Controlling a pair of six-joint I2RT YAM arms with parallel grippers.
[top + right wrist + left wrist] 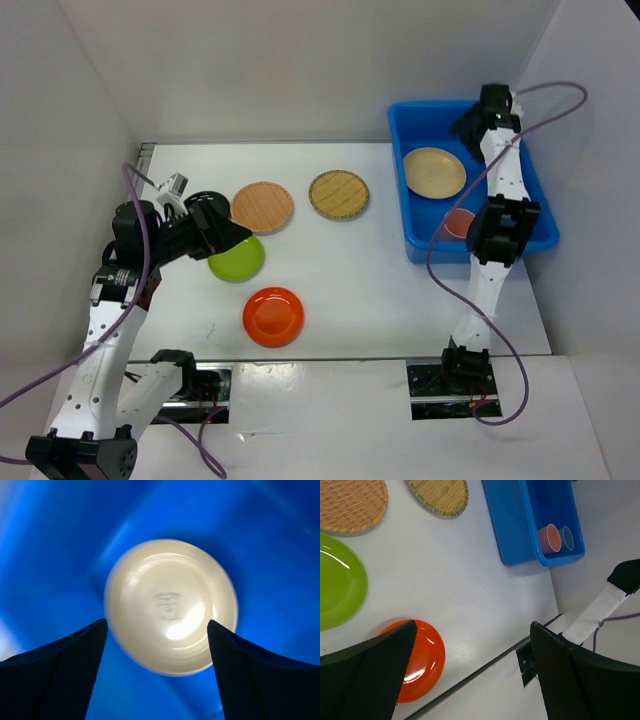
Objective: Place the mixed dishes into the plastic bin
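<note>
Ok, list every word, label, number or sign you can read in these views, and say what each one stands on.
No readable text in any view.
Cream plate, right wrist view: a faint mark at its centre, too blurred to read.

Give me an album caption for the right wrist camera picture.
Open right gripper over a cream plate inside the blue bin.

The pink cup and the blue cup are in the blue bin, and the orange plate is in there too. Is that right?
Not quite. The pink cup and the blue cup are in the blue bin, but the orange plate lies on the white table, outside the bin. The left wrist view shows it.
</note>
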